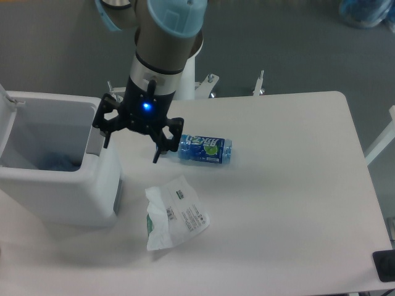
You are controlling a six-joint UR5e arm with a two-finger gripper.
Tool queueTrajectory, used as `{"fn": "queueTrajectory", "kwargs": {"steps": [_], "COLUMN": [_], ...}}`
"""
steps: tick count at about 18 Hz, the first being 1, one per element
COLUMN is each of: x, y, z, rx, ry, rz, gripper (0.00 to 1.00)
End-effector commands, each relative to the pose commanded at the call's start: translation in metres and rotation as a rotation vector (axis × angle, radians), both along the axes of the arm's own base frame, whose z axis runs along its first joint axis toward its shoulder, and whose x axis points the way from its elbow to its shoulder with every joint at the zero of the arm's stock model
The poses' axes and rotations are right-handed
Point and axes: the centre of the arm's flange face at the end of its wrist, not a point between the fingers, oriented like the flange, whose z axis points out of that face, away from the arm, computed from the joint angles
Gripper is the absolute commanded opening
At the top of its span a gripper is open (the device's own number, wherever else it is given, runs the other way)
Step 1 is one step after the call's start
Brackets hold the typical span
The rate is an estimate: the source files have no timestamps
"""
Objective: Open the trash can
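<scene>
The trash can (74,194) is a large boxy white bin at the left of the table. Its top stands open: the lid (6,120) is tipped up at the far left edge and I see down into the hollow, where something bluish (62,163) lies. My gripper (131,147) hangs just right of the can's right rim, above the table. Its black fingers (159,151) are spread apart and hold nothing. A blue light glows on the wrist. The grey push tab is on the can's right rim.
A blue bottle (205,150) lies on its side right of the gripper. A crumpled white wrapper (174,213) lies right of the can. The white table (290,203) extends right; its front and right edges are in view.
</scene>
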Motion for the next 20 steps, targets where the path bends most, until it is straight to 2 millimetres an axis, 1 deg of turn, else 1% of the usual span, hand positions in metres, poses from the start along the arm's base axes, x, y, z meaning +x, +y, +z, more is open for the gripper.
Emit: {"fn": "queueTrajectory", "kwargs": {"steps": [2, 6, 8, 10, 12, 13, 14, 15, 16, 17, 18, 20], "x": [-0.017, -0.059, -0.082, -0.11, -0.143, -0.155, -0.167, -0.183, -0.197, -0.206, -0.211, -0.213], "y": [-0.008, -0.023, -0.038, -0.059, -0.083, -0.09, -0.096, -0.114, -0.124, -0.124, -0.123, -0.12], "z": [-0.001, -0.011, -0.02, -0.025, -0.043, -0.056, -0.075, -0.086, -0.101, -0.112, -0.116, -0.121], "rx": [-0.009, -0.037, -0.103, -0.143, -0.17, -0.194, -0.231, -0.265, -0.279, -0.276, -0.27, -0.265], "ry": [0.033, 0.111, 0.176, 0.236, 0.249, 0.248, 0.242, 0.251, 0.254, 0.27, 0.297, 0.317], "rz": [0.029, 0.076, 0.048, -0.006, -0.056, -0.073, -0.094, -0.1, -0.126, -0.17, -0.213, -0.262], "gripper": [1.0, 1.0, 1.0, 1.0, 1.0, 1.0, 1.0, 1.0, 1.0, 1.0, 1.0, 1.0]}}
